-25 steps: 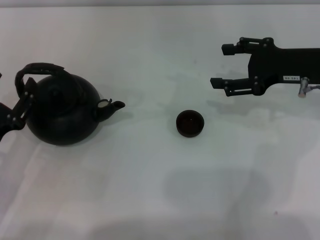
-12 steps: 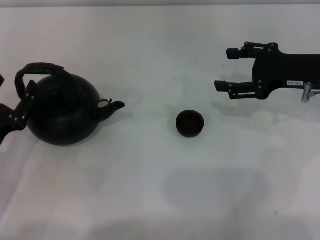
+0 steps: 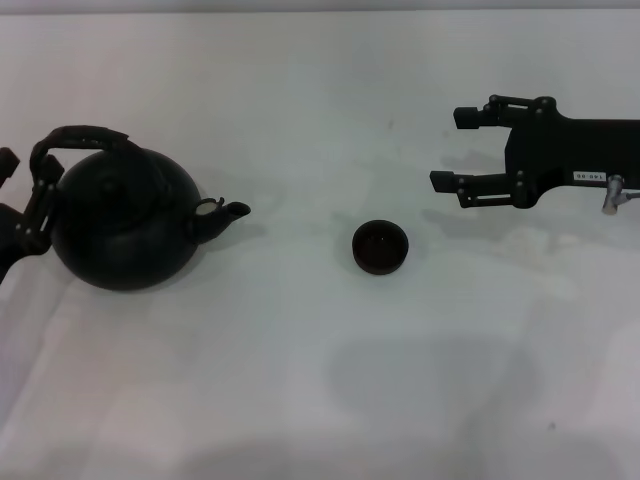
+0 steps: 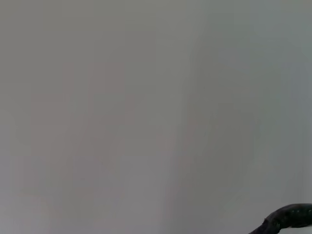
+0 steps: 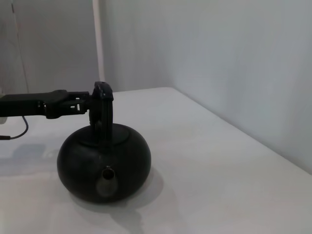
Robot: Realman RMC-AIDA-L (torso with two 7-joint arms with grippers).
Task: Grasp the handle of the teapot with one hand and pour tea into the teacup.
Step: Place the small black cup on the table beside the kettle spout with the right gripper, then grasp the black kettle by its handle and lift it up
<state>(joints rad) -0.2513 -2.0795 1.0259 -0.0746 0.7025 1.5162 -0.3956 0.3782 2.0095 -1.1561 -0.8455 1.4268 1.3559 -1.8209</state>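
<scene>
White desk (image 3: 300, 380): left tool (image 3: 22, 205) spread beside teapot (image 3: 125, 225) handle (image 3: 80, 137), holding nothing; teacup (image 3: 380, 247) awaits; right tool (image 3: 455, 150) open, idle.

I see the round black-brown teapot (image 3: 122, 222) left of the small dark brown teacup (image 3: 380, 247), my left gripper (image 3: 22, 205) at its ribbed arched handle (image 3: 75, 140), my open right gripper (image 3: 455, 150) up right of the cup

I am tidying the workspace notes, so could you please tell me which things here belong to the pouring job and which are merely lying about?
For the job:
- teapot
- its handle
- teacup
- left gripper, beside the handle
- right gripper, fingers open, hovering beyond the teacup

Just there:
- white table; nothing else lies on it
</scene>
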